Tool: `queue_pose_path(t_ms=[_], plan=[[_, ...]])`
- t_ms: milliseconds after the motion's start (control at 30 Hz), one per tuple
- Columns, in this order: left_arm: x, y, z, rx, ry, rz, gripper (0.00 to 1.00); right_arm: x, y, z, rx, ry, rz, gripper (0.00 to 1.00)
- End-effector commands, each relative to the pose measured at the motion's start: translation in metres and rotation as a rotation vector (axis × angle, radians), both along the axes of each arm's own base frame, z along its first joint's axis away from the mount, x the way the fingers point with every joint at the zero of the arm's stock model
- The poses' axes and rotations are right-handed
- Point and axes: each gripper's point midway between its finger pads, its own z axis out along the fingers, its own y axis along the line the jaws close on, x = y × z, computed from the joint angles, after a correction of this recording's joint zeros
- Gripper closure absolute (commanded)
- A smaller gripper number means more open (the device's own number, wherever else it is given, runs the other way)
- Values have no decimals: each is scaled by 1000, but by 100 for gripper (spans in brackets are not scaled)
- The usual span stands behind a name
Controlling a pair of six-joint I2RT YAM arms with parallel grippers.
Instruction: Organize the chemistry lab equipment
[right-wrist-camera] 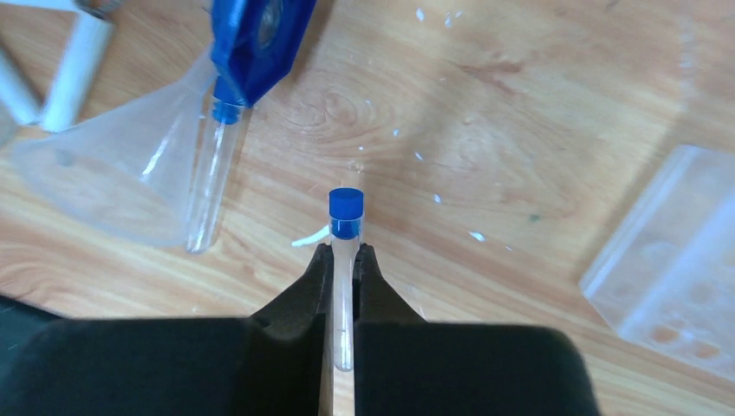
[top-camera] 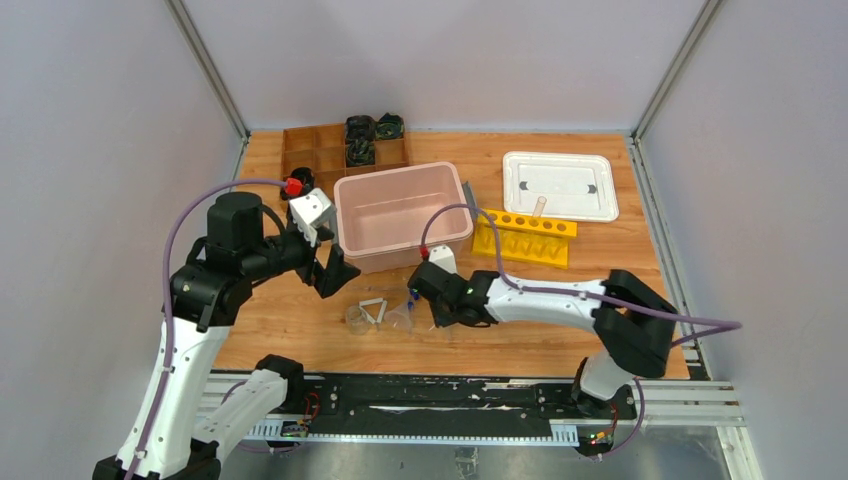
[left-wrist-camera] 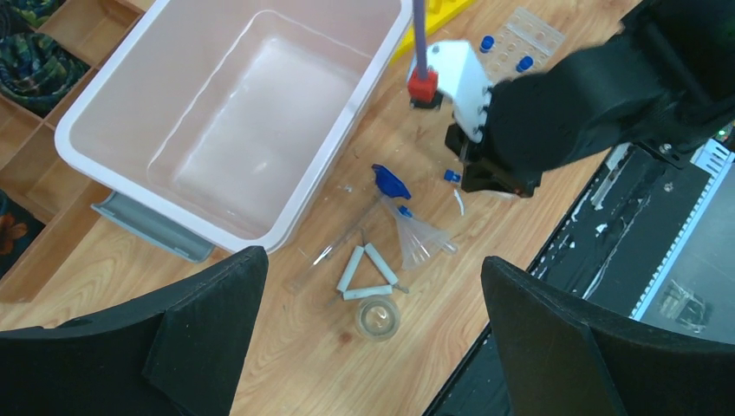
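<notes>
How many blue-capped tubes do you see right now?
4. The held tube is clamped in the right gripper; a second tube lies against the funnel; two more show only as blue caps at the clear tray. Others may be hidden.

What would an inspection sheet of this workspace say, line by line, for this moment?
Surface: wooden table, with small white flecks near the front.
Job's things: beaker, wire triangle and funnel lie close together; a second tube lies beside the funnel; clear tray on the wood; yellow rack behind.
Clutter: pink bin, empty; white lid off, beside it; brown box with dark items.
Grippers: left gripper jaws open, holding nothing; right gripper jaws shut on a blue-capped tube, low over the wood.
Cables: purple cable along each arm; no snag seen.
Surroundings: grey walls; black rail at the near edge.
</notes>
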Motion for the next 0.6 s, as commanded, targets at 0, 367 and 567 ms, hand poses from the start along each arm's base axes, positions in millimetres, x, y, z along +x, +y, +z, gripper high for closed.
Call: queue_pose_path(t_ms=[0, 367, 567], plan=[[-5, -8, 14, -39, -9, -45, 0, 18, -4, 75, 93, -135, -19, 100], [-11, -27, 18, -169, 119, -69, 0, 41, 51, 259, 713, -434, -35, 100], [-7, -35, 34, -308, 117, -29, 2, 40, 84, 314, 890, -512, -55, 100]])
